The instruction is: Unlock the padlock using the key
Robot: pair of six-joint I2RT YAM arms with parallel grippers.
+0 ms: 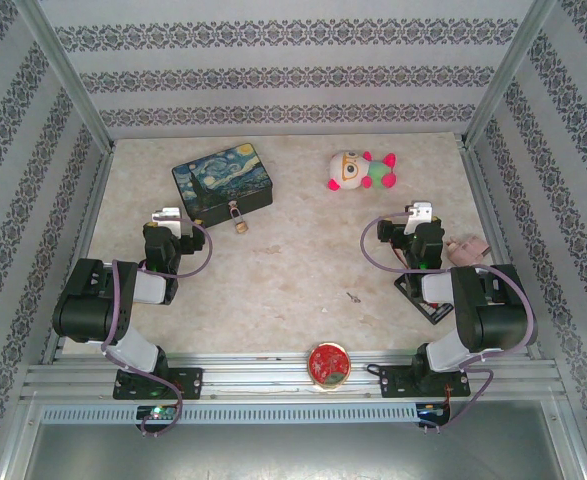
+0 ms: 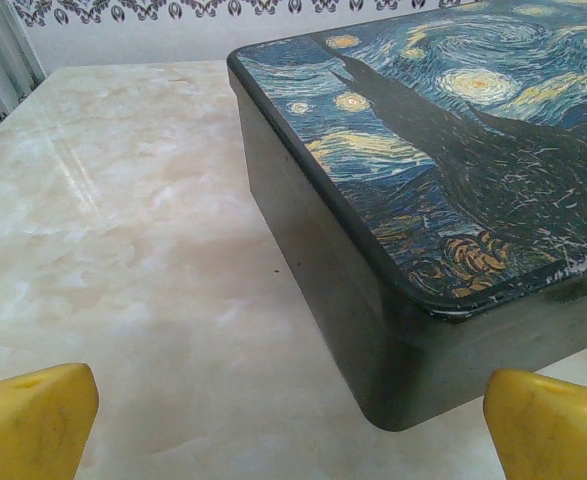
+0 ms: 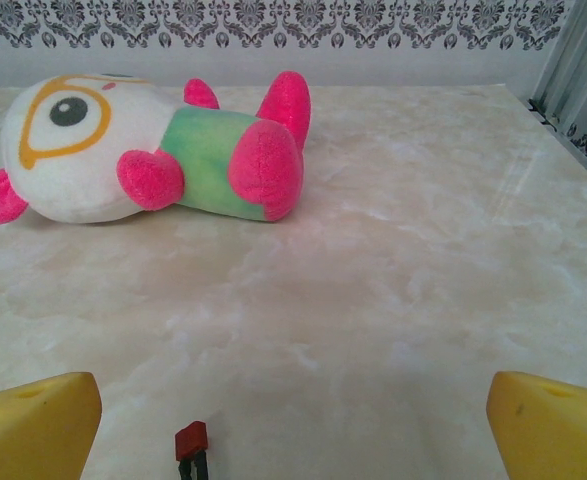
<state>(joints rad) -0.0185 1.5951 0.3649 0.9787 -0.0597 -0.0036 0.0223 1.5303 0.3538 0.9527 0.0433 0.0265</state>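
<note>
We see both pincers spread wide, with nothing between their fingers. The left gripper (image 1: 173,222) faces the near left corner of the painted tin (image 1: 223,185). The padlock (image 1: 238,218) lies just beside the tin's near edge, to that gripper's right and apart from it. The key (image 1: 352,296) lies on the bare table (image 1: 273,290), left of the right gripper (image 1: 411,222) and nearer the bases
</note>
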